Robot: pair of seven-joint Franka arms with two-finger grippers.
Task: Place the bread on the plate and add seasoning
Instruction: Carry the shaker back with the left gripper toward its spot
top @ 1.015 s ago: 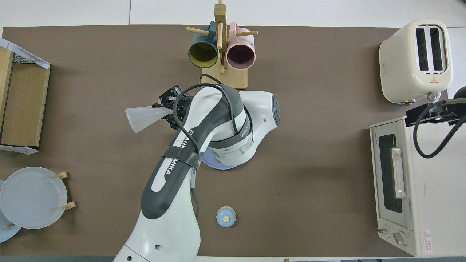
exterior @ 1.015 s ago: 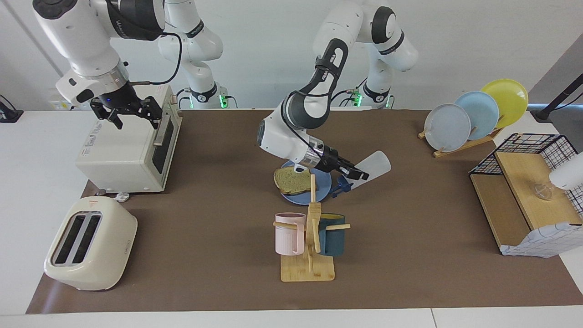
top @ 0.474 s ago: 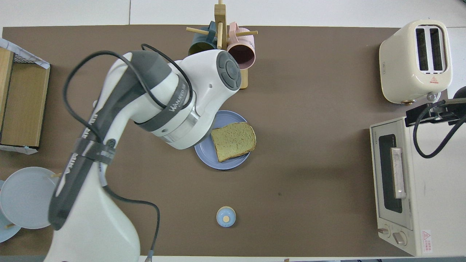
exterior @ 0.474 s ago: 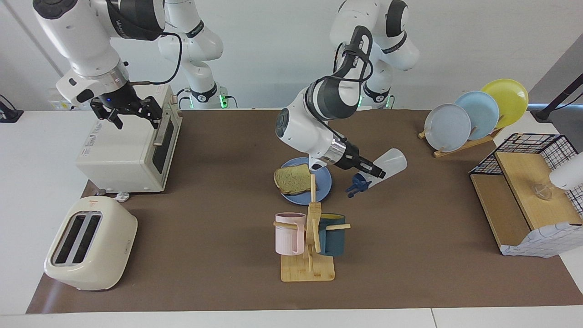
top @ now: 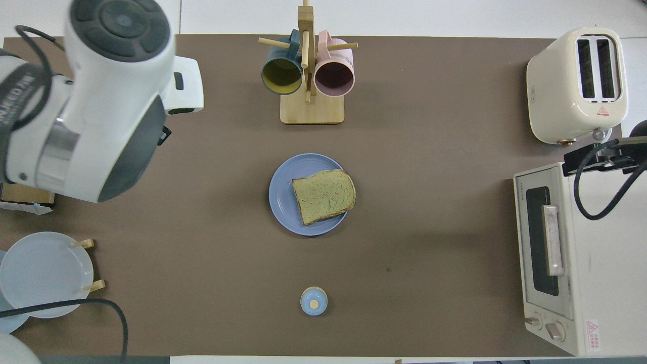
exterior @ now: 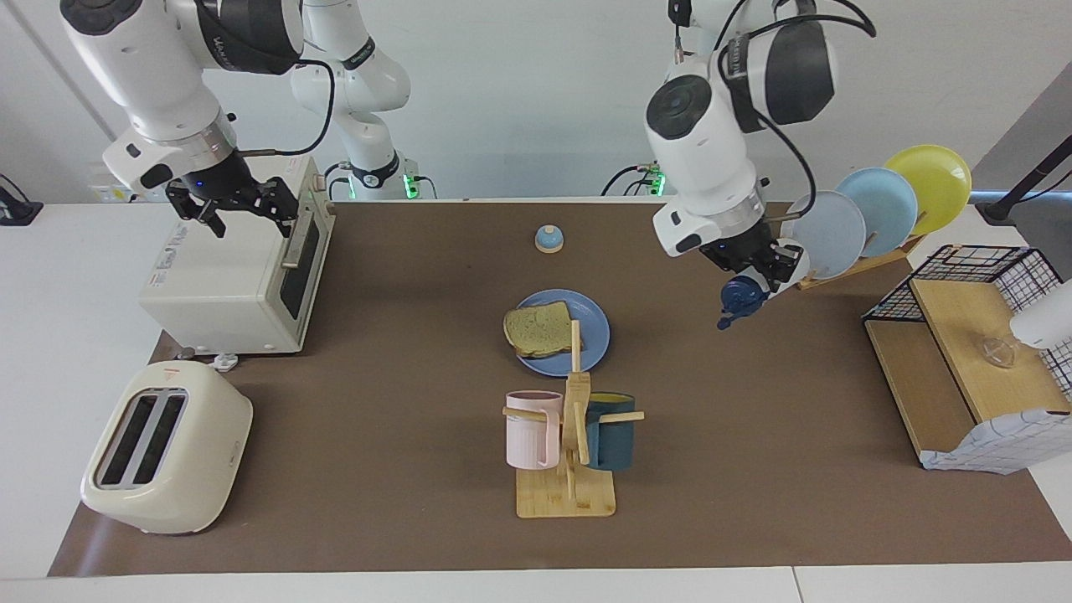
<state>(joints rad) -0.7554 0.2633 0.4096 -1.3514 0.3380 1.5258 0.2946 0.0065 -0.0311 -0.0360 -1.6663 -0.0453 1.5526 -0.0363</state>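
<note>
right gripper (exterior: 239, 211) waited agape over the oven (exterior: 234, 276) | left gripper (exterior: 758, 272) hung clenched on the seasoning (exterior: 741, 297), cap down, above bare mat toward its own end | bread (exterior: 538, 330) sat on plate (exterior: 590, 331), well apart
</note>
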